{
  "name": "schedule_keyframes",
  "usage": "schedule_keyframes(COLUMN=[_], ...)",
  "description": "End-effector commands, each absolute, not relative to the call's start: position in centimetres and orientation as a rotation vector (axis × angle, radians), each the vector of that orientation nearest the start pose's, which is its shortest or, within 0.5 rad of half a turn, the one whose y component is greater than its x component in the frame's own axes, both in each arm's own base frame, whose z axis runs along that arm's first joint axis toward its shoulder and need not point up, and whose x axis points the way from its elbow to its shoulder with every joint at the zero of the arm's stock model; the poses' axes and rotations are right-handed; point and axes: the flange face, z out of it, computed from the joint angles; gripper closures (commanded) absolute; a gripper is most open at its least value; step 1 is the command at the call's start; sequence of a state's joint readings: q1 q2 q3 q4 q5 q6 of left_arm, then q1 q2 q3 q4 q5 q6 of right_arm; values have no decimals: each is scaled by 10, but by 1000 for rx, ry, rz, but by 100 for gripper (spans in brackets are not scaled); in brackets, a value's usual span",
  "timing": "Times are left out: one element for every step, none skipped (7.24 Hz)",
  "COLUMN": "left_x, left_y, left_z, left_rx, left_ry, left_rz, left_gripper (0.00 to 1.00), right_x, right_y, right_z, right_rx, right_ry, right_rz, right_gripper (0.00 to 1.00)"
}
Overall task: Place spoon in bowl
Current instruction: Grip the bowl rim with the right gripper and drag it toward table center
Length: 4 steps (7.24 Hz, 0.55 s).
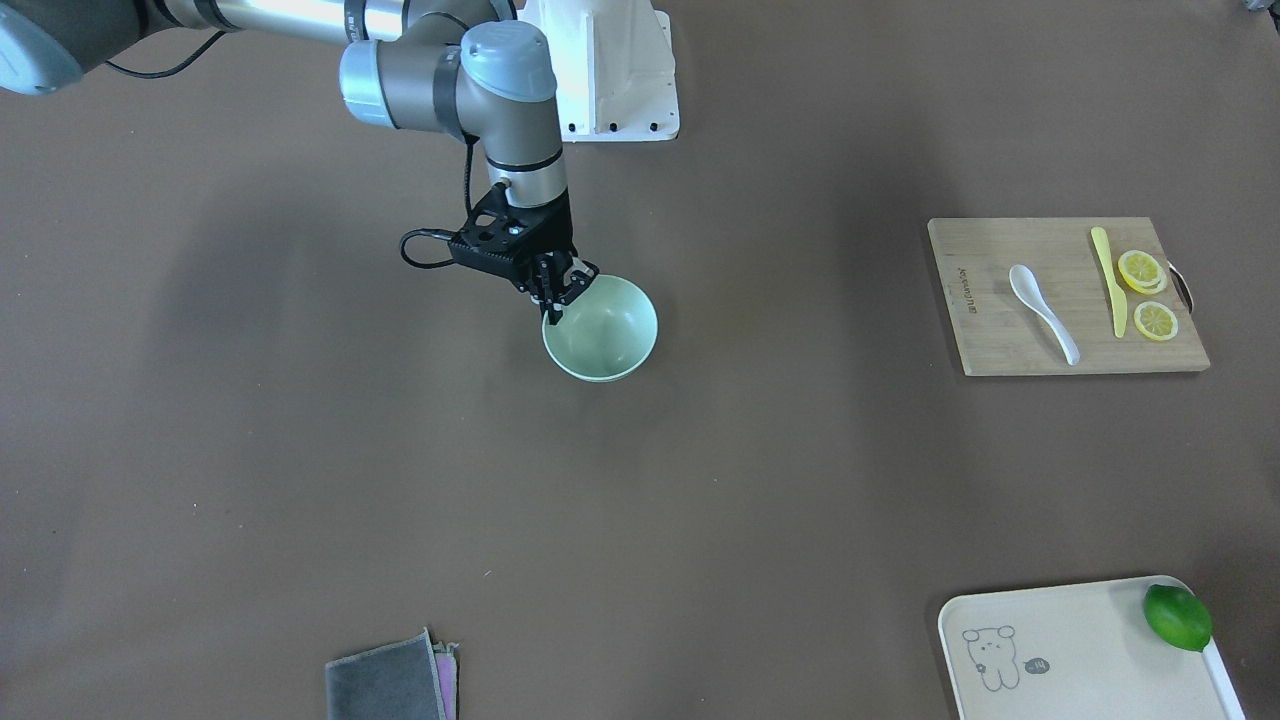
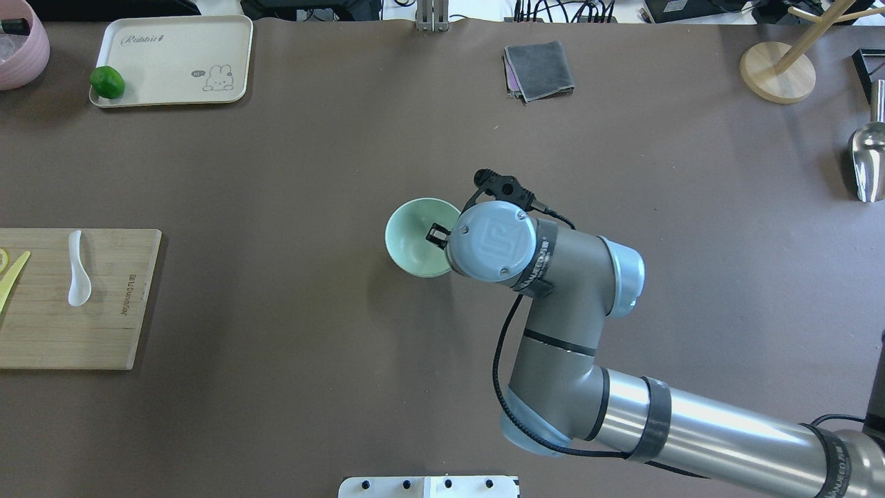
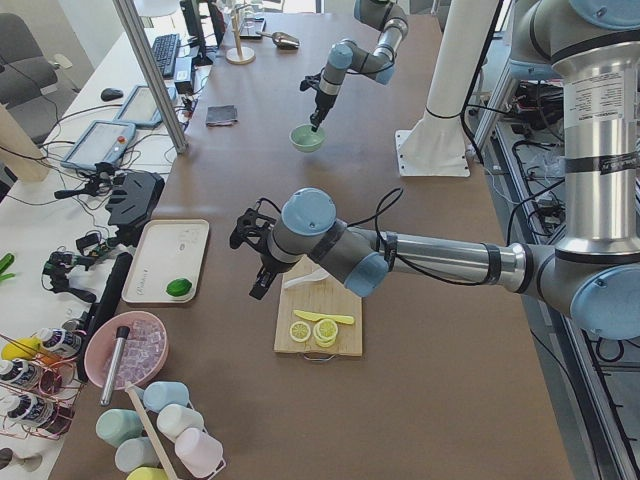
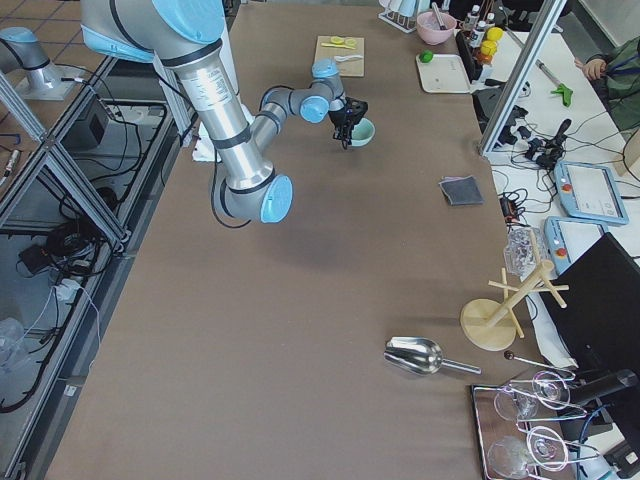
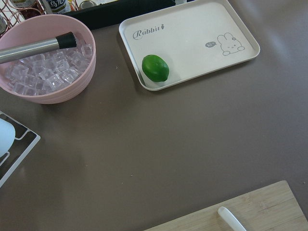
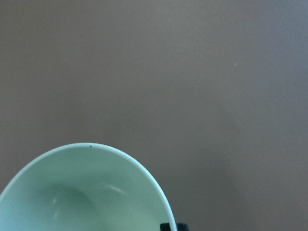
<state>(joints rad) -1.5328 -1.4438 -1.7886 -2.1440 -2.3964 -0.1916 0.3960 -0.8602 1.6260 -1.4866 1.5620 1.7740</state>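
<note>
The pale green bowl sits near the table's middle, slightly tilted; it also shows in the overhead view and the right wrist view. My right gripper is shut on its rim, on the side nearest the robot, one finger inside and one outside. The white spoon lies on a wooden cutting board, far from the bowl, on my left side. My left gripper hovers over the table beside the board; I cannot tell if it is open. The spoon's handle tip shows in the left wrist view.
A yellow knife and lemon slices lie on the board. A cream tray holds a lime. A pink bowl of ice stands beside it. A grey cloth lies at the far edge.
</note>
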Motion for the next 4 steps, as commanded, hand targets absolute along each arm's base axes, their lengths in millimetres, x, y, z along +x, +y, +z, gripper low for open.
schedule_keyframes(left_x=[-40, -40, -37, -22], left_y=[-458, -458, -454, -444], left_z=[540, 541, 545, 555], left_rx=[525, 516, 473, 390], left_ry=[871, 874, 893, 931], left_rz=[141, 130, 69, -24], left_gripper=[2, 1, 1, 1], right_x=[-622, -616, -587, -537], right_y=[-380, -383, -395, -423], right_z=[203, 195, 173, 161], right_rx=[111, 161, 199, 185], right_ry=[-828, -840, -872, -870], right_rz=[555, 561, 521, 474], right_gripper=[34, 0, 0, 0])
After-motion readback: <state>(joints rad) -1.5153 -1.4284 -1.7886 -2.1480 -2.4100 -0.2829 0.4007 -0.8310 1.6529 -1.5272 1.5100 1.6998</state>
